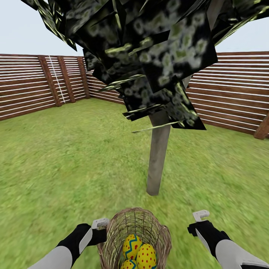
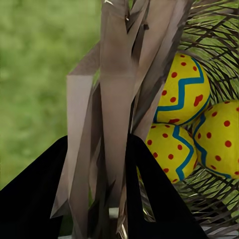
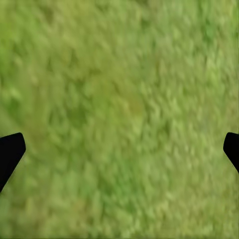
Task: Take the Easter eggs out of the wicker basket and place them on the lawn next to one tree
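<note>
The wicker basket [image 1: 139, 221] is at the bottom centre of the head view, just in front of the tree's grey-brown trunk [image 1: 158, 157]. Three yellow Easter eggs with red dots and blue zigzags [image 1: 132, 246] [image 1: 146, 257] [image 1: 129, 265] lie inside it. My left gripper [image 1: 101, 227] is shut on the basket's rim at its left side. In the left wrist view the woven rim [image 2: 117, 99] is clamped between the black fingers [image 2: 35, 199], with the eggs [image 2: 181, 89] [image 2: 169, 149] [image 2: 219, 137] just beyond. My right gripper [image 1: 198, 220] hangs open over grass, right of the basket.
The lawn [image 1: 56, 160] spreads out on all sides of the trunk. A brown slatted fence [image 1: 22, 89] closes the garden at the back and right. Dark blocky foliage [image 1: 149, 48] hangs low overhead. Under the right gripper [image 3: 119, 149] there is bare grass [image 3: 119, 74].
</note>
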